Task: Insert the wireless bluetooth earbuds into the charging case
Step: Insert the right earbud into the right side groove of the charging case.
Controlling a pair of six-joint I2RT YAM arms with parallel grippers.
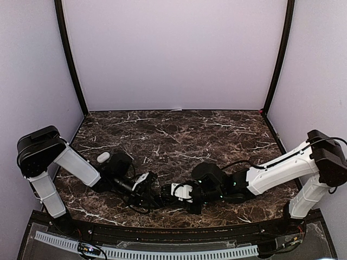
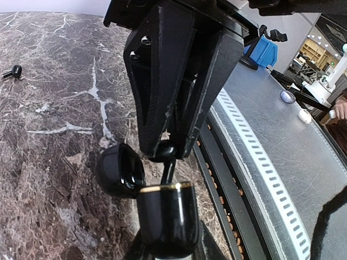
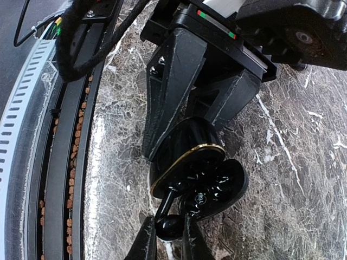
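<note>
Left wrist: black earbud (image 2: 165,151) tight in right pincer (image 2: 165,146), over case (image 2: 165,216) tight in left pincer (image 3: 187,138).

Dark marble table (image 1: 179,130) enclosed by pale walls (image 1: 173,54). The left arm (image 1: 78,165) and right arm (image 1: 276,173) stretch low toward the near centre, where the left gripper (image 1: 153,190) and right gripper (image 1: 169,192) meet tip to tip. What lies between them is too dark to tell. A small white oval object (image 1: 103,157) lies at the left, just beside the left arm.

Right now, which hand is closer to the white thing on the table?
Left. The left hand lies between the white thing and the right hand, which is farther right.
</note>
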